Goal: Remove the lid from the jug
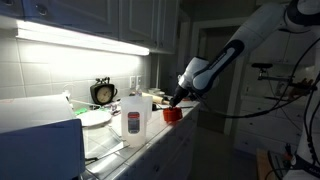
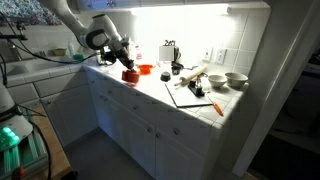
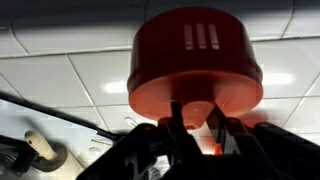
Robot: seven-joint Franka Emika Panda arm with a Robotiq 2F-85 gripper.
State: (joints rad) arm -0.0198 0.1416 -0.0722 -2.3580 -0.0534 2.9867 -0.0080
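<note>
Lid (image 1: 172, 115) sits at frame centre in an exterior view, at the counter (image 1: 150, 140) edge. It is right of the jug (image 1: 134, 113) and apart from it. The gripper (image 1: 177, 103) is directly above, touching the lid. Cannot tell whether the lid rests on the counter.

In an exterior view the lid (image 2: 129, 75) is left of centre, under the gripper (image 2: 126, 68).

In the wrist view the lid (image 3: 195, 55) fills the upper centre. The jaws at bottom centre are nearly closed, pinching the lid's knob. White tiles (image 3: 60, 80) are behind.
</note>
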